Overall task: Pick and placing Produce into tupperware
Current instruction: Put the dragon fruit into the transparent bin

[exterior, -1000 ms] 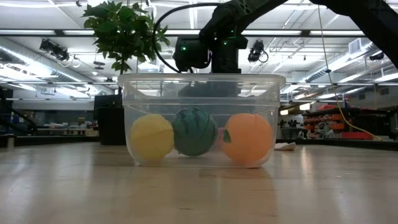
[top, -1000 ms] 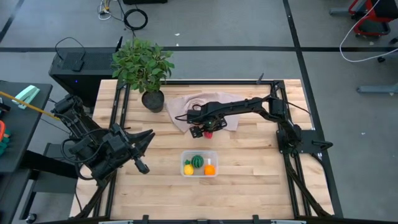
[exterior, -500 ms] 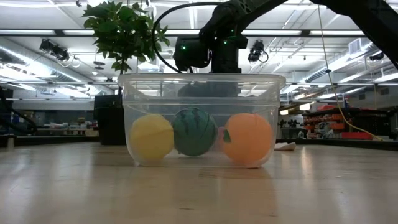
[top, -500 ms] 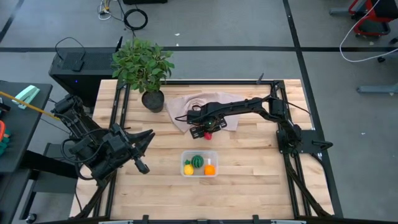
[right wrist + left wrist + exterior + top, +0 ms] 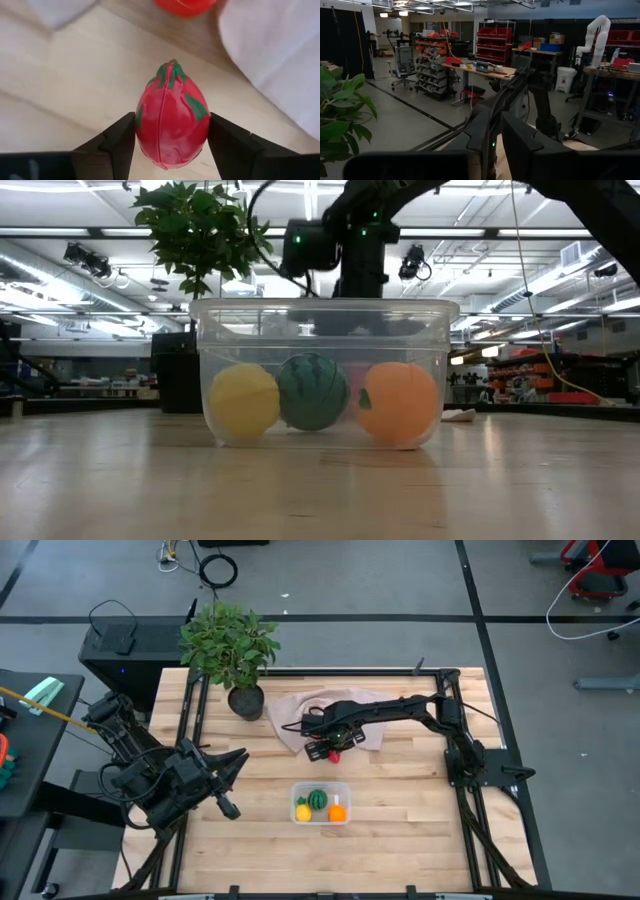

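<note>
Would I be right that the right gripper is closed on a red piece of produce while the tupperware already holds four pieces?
Not quite: the tupperware holds three pieces, yellow, green and orange, as the high view shows. The right gripper is indeed closed on the red piece.

Whole table (image 5: 400,830) seen from straight overhead, clear container (image 5: 320,370) viewed close at tabletop level and shared with overhead view, left wrist aimed into room, right wrist pressed close on red toy (image 5: 171,117)

Wooden table (image 5: 400,830): tupperware (image 5: 320,803), beige cloth (image 5: 325,705), potted plant (image 5: 232,650).
</note>
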{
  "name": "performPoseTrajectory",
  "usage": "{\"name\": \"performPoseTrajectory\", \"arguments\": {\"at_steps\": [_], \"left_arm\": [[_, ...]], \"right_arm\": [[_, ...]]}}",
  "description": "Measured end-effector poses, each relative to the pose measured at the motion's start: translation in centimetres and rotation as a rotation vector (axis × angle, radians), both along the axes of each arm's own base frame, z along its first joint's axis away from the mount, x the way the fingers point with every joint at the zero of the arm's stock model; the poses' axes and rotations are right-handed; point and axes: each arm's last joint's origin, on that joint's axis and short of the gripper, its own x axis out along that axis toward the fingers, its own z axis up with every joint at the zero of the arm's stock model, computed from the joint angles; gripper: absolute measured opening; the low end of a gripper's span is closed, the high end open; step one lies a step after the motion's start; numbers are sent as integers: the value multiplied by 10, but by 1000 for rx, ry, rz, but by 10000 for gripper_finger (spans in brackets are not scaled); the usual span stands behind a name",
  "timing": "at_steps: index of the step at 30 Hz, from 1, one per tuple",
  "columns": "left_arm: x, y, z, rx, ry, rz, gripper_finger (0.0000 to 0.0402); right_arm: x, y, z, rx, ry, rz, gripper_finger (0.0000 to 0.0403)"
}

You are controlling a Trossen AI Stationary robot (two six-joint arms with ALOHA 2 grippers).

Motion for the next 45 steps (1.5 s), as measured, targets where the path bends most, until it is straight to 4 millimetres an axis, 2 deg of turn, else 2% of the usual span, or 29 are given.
{"name": "performPoseTrajectory", "arguments": {"at_steps": [8,14,17,28,32,37,45], "left_arm": [[0,0,0,0,0,0,64],[0,0,0,0,0,0,58],[0,1,0,-1,0,3,55],[0,1,0,-1,-1,3,61],[0,1,0,-2,-1,3,56],[0,1,0,-2,-2,3,60],[0,1,0,-2,-2,3,60]], "right_arm": [[-13,24,57,-51,-141,60,224],[-31,57,97,-73,-244,112,223],[-38,77,110,-80,-287,159,225],[-48,146,115,-46,-353,310,226],[-52,164,116,-37,-365,360,226],[-56,176,115,-8,-362,432,226],[-55,172,116,115,-365,608,226]]}}
